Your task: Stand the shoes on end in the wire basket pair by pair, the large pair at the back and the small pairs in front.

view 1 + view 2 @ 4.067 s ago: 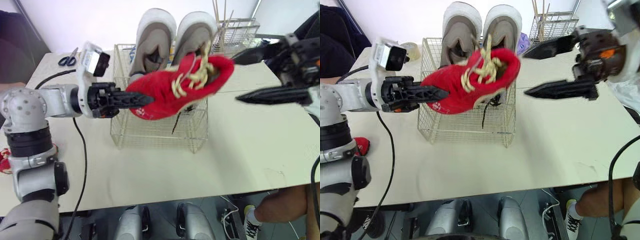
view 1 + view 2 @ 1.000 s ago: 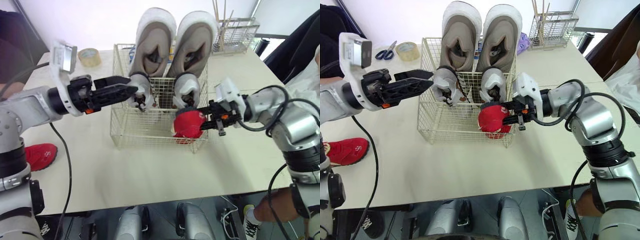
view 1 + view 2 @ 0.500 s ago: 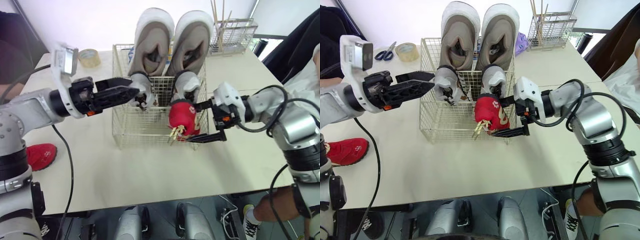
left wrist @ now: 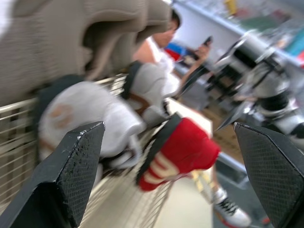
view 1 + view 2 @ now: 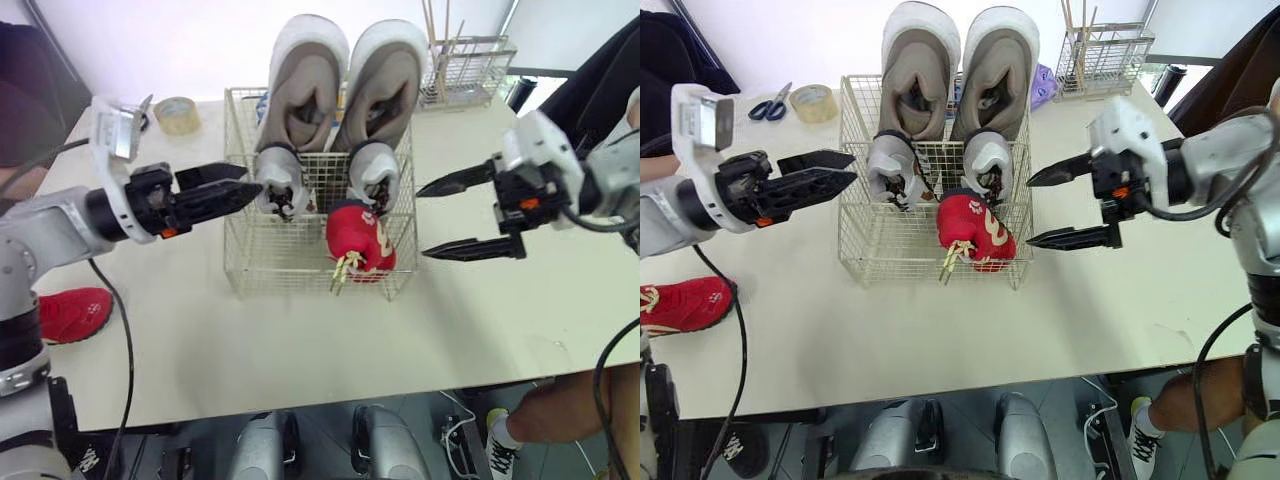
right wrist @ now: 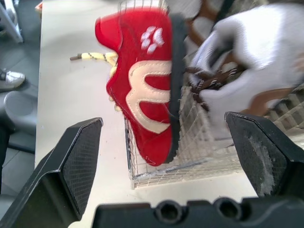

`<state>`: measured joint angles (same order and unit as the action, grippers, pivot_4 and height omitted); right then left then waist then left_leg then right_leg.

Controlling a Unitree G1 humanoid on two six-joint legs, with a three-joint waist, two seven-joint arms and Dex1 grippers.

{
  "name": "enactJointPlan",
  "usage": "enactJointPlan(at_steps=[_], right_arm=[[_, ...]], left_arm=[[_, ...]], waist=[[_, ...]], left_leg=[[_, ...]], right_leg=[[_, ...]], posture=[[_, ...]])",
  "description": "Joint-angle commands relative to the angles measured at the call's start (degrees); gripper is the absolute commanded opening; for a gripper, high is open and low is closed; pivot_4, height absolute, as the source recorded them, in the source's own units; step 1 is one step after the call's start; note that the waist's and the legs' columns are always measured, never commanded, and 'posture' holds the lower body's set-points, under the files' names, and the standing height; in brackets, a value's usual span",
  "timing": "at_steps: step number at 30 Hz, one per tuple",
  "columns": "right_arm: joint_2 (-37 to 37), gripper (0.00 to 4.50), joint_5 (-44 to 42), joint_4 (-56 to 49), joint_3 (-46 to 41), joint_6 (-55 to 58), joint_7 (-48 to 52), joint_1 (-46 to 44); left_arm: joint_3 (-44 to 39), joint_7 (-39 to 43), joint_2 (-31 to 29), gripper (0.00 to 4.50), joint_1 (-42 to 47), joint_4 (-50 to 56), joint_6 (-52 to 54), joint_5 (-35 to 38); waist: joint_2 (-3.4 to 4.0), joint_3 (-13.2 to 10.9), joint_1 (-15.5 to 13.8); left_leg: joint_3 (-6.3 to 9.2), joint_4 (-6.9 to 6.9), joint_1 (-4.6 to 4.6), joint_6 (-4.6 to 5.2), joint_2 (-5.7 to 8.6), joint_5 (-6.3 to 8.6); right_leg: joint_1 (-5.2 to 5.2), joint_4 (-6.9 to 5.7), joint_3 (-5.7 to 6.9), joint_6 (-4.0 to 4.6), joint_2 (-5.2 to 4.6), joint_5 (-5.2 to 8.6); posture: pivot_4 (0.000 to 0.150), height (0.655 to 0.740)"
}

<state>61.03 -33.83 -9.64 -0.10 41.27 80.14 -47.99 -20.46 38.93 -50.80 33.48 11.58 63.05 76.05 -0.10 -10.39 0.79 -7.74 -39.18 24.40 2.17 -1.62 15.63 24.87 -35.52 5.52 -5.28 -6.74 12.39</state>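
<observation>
The wire basket holds the large beige pair upright at the back. In front of them is a small grey-white pair. One red shoe stands on end in the front right corner, its yellow laces hanging out over the basket's front rim. My right gripper hangs open just right of the basket, apart from the red shoe. My left gripper is open at the basket's left wall, next to the grey-white shoe. The second red shoe lies by the table's left edge.
A tape roll and scissors lie at the back left of the table. A smaller wire rack stands at the back right. A person's leg shows beyond the table's front right corner.
My right gripper opened, let go of the red shoe in the basket's front right corner and drew back to the right. The left gripper pulled back slightly to the left.
</observation>
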Motion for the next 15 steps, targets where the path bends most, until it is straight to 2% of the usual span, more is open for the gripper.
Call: enactJointPlan(at_steps=[1,5,9,12,15], right_arm=[[-2.21,4.47,-10.11,-0.44,-6.79,6.27,-1.49,-7.25],[-8.10,4.47,-20.05,-1.53,-8.83,12.66,-4.73,-12.95],[-13.35,4.47,-21.92,-2.40,-7.14,11.98,-5.89,-14.17],[-16.53,4.47,-20.37,-1.67,-5.54,9.12,-5.48,-13.21],[-19.07,4.47,-18.05,-0.44,-3.94,5.05,-4.33,-11.82]], left_arm=[[-3.52,2.49,-4.05,4.50,-1.45,0.86,-1.35,-2.59],[-5.60,6.02,-10.44,4.50,-4.24,-2.01,-1.39,-7.13],[-8.08,8.30,-15.73,4.50,-7.17,-9.52,-3.39,-13.93],[-11.13,3.00,-16.08,4.50,-6.82,-18.61,-3.74,-18.27],[-11.88,-7.39,-17.88,4.50,-6.61,-24.53,0.66,-24.74]], waist=[[0.01,-0.01,0.20],[0.01,-0.01,0.13],[0.01,-0.01,0.11],[0.01,-0.01,-0.17],[-0.03,0.01,-0.10]], left_leg=[[-0.01,0.02,0.01,0.00,0.00,0.00],[-0.01,0.08,0.03,-0.03,-0.05,0.01],[-0.07,0.09,0.07,-0.04,-0.03,0.03],[-0.09,0.09,0.11,-0.06,-0.03,0.06],[-0.11,0.09,0.16,-0.02,-0.03,0.05]], right_leg=[[0.03,-0.01,0.00,0.03,0.00,0.01],[0.11,-0.02,0.00,0.10,0.01,0.03],[0.20,-0.01,0.00,0.18,-0.04,0.02],[0.27,-0.01,0.00,0.19,-0.06,0.01],[0.27,-0.01,0.00,0.09,-0.06,-0.06]], posture=[[0.150,0.7400],[0.150,0.7400],[0.150,0.7400],[0.150,0.7400],[0.150,0.7400]])
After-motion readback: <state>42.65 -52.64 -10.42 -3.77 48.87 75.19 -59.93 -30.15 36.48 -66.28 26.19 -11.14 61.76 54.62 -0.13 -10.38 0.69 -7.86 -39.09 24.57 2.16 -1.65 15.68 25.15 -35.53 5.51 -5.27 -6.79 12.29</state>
